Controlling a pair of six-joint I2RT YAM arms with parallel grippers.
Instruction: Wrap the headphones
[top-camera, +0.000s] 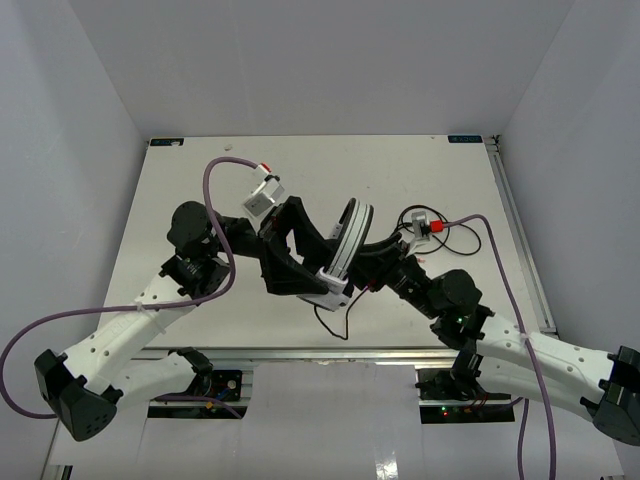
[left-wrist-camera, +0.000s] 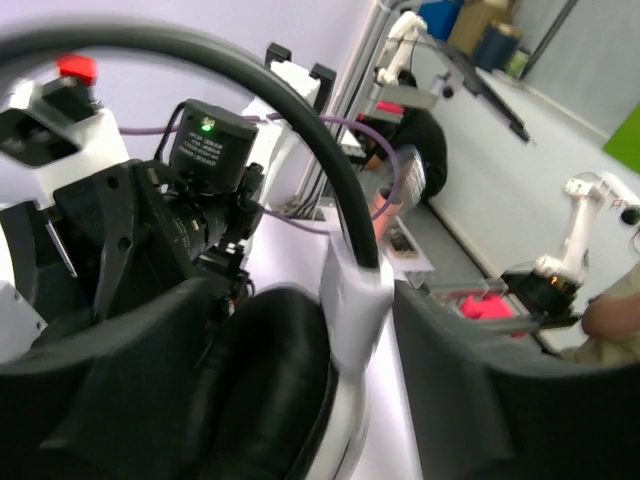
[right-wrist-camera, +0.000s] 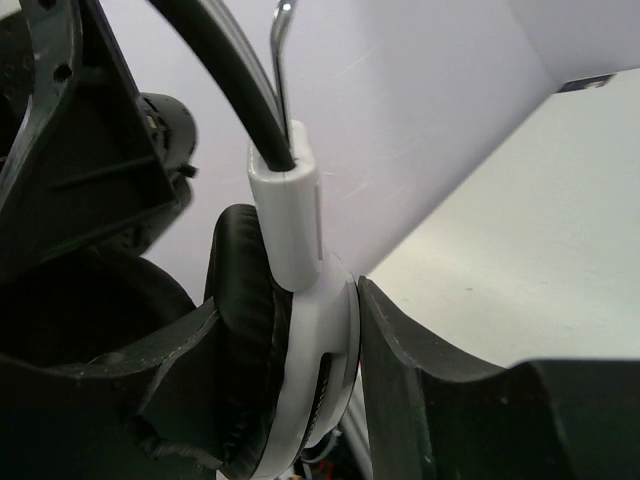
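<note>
We're holding the headphones (top-camera: 346, 238) up over the middle of the surface (top-camera: 180, 190), with the cord (top-camera: 335, 322) trailing down. The left end effector (left-wrist-camera: 340, 360) is opening, and the right end effector (right-wrist-camera: 300, 370) is pinching an ear cup.

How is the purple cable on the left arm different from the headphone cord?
The purple cable is thick and purple; the headphone cord is thin and dark. The purple cable sweeps in a big arch; the headphone cord curls in a small loop by the headphones. Both are bendy.
</note>
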